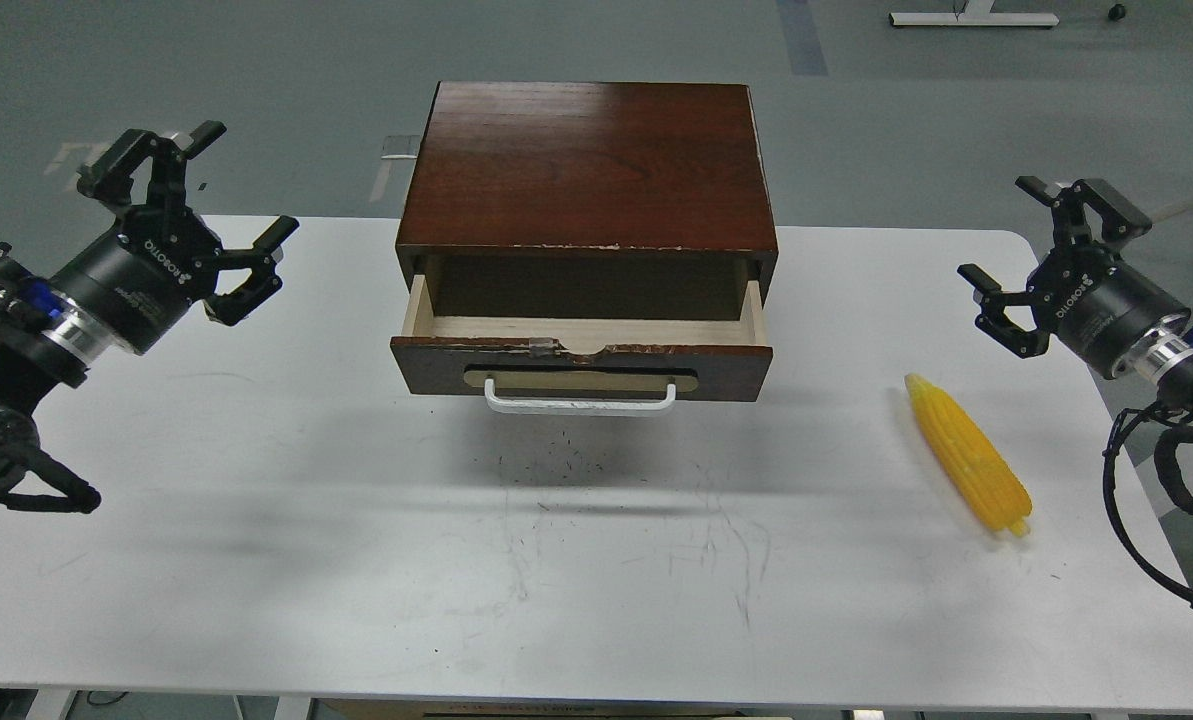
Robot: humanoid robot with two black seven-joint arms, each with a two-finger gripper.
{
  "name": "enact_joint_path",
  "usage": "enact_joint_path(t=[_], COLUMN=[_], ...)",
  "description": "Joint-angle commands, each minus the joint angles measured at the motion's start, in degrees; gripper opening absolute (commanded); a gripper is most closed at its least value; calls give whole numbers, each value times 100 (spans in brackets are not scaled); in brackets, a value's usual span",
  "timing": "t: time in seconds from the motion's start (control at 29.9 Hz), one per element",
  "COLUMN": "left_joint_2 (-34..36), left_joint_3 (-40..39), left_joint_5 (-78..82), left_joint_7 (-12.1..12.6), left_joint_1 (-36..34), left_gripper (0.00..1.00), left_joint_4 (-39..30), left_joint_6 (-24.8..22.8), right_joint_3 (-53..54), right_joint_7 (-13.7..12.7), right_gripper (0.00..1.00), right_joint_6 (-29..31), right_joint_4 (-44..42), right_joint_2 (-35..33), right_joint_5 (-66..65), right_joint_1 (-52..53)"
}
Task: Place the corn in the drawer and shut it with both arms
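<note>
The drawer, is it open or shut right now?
Open: the drawer is pulled partway out of the cabinet, its pale inside showing and empty.

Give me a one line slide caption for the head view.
Drawer pulled open, corn lying on the table near the open right gripper, left gripper open too.

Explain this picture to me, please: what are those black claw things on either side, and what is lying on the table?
You are looking down from the robot's own head. The black claws are its two hands: the left gripper and the right gripper, both open and holding nothing. On the white table stands a dark wooden cabinet with its drawer pulled partly out and apparently empty. A yellow corn cob lies on the table near the right gripper, untouched.
</note>
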Motion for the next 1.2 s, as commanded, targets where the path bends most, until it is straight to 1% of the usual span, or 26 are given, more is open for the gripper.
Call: enact_joint_path(t=[0.0, 0.4, 0.5, 0.53, 0.6, 0.67, 0.7, 0.77, 0.8, 0.84, 0.87, 0.94, 1.0, 1.07, 1.1, 1.14, 1.17], left_joint_2=[-49, -31, -14, -14, -14, -14, -14, -22, -22, -31, -31, -40, -40, -31, -23, -14, -14], left_joint_3=[-206, -251, -268, -268, -268, -259, -259, -242, -242, -242, -233, -224, -216, -207, -207, -207, -207], left_joint_5=[17, 35, 35, 44, 53, 53, 53, 62, 62, 62, 62, 79, 79, 79, 79, 79, 79], left_joint_7=[0, 0, 0, 0, 0, 0, 0, 0, 0, 0, 0, 0, 0, 0, 0, 0, 0], left_joint_1=[129, 121, 51, 33, -2, -55, -55, -55, -55, -55, -55, -55, -46, -46, -46, -46, -46], left_gripper=[100, 100, 100, 100, 100, 100, 100, 100, 100, 100, 100, 100, 100, 100, 100, 100, 100], left_joint_4=[0, 53, 79, 79, 70, 70, 70, 70, 70, 70, 70, 62, 62, 53, 44, 44, 44], left_joint_6=[0, 0, 0, 0, 0, 0, 0, 0, 0, 0, 0, 0, 0, 0, 0, 0, 0], right_joint_3=[-4, -57, -39, -66, -66, -66, -66, -75, -75, -92, -101, -153, -215, -452, -696, -925, -1023], right_joint_7=[0, 0, 0, 0, 0, 0, 0, 0, 0, 0, 0, 0, 0, 0, 0, 0, 0], right_gripper=[100, 100, 100, 100, 100, 100, 100, 100, 100, 100, 100, 100, 100, 100, 100, 100, 100], right_joint_6=[-1, -1, -1, -1, -1, -1, -1, -1, -1, -1, -1, -1, -1, -206, -469, -680, -752], right_joint_4=[-15, 28, 81, 99, 99, 99, 99, 99, 99, 99, 99, 108, 108, 178, 221, 239, 239], right_joint_2=[-3, -55, -301, -380, -459, -643, -688, -793, -794, -837, -855, -873, -846, -820, -820, -794, -759], right_joint_5=[-13, -206, -1197, -1826, -2567, -3979, -4316, -5430, -5436, -5958, -6215, -7328, -7833, -8466, -8729, -8880, -8898], right_joint_1=[-12, 67, 260, 435, 585, 857, 928, 1156, 1157, 1209, 1218, 1201, 1157, 1096, 1061, 1052, 1060])
